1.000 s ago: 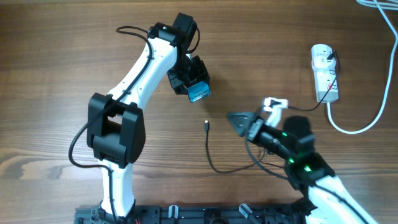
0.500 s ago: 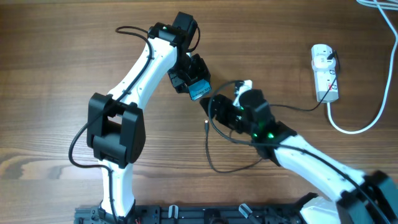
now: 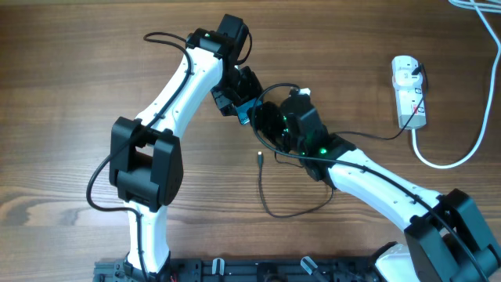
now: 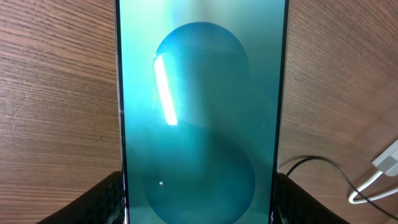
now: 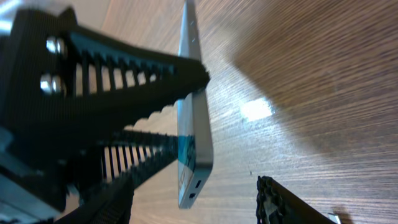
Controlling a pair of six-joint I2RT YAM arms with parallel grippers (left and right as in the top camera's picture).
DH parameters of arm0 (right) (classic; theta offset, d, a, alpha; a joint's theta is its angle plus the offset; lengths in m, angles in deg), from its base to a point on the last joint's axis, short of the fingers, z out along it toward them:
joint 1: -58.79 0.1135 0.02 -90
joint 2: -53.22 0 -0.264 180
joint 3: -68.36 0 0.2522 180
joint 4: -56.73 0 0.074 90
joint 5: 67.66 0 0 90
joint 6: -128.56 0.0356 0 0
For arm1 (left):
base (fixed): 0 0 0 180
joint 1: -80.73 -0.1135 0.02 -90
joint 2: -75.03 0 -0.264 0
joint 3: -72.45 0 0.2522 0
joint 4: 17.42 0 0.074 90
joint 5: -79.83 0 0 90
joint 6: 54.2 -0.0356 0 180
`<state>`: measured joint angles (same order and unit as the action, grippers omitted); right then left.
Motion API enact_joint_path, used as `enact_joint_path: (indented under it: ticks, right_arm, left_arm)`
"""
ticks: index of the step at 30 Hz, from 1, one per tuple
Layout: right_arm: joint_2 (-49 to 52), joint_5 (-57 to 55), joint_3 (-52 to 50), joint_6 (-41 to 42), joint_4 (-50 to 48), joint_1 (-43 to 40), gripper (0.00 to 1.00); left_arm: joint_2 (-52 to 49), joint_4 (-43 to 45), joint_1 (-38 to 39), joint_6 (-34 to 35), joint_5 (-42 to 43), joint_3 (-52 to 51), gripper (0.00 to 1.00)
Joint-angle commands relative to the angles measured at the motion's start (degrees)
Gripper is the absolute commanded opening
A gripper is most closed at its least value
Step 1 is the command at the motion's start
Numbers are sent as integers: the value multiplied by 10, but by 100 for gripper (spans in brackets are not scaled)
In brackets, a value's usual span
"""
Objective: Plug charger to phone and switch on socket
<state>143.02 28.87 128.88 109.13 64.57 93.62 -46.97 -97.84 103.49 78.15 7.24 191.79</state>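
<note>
1. Left wrist view is nearly filled by the phone (image 4: pixel 202 112). Its teal screen faces the camera, and it is held clear of the table with the left gripper (image 4: pixel 199 202) clamped on its long edges.
2. Seen edge-on from the right wrist, the phone's lower end and its port opening sit between the fingers of the right gripper (image 5: pixel 194 190), which is spread wide and holds nothing.
3. Risk: if those fingers close or brush past, they could twist the phone in the left grip or knock it loose onto the wood.
4. The charger connector (image 3: pixel 259 157) lies on the table below, touching neither gripper. Its black cable (image 3: pixel 270 205) loops under the right arm, so a careless sweep could snag it and drag the tip away.
5. The socket (image 3: pixel 409 92) sits well apart at the far right, with a black plug in it and a white lead (image 3: pixel 462 153) curling off. I cannot tell its switch position.
6. The table (image 3: pixel 70 70) is brown wood grain with a bright glare patch. A black rail (image 3: pixel 235 270) runs along the near edge. Nothing of the room beyond shows.
</note>
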Motion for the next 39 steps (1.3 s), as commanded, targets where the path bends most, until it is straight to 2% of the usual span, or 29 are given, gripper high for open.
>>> enact_joint_path:
  ticks: [1,11,18,34,39]
  right_arm:
    - [20,-34,14,34,-15,3,64]
    - [76,-34,20,71,-46,2,51]
    - [81,-47,29,76,-52,2,34]
    - [81,-46,29,119,-57,2,16]
    - [81,-44,29,119,-55,2,11]
  left_arm:
    - [-1,6,0,17,-5,-2,4]
    - [-1,15,0,19,-5,-2,4]
    - [-1,21,0,19,-5,-2,5]
    - [-1,25,0,19,-5,-2,5]
    - [-1,25,0,19,-5,-2,10]
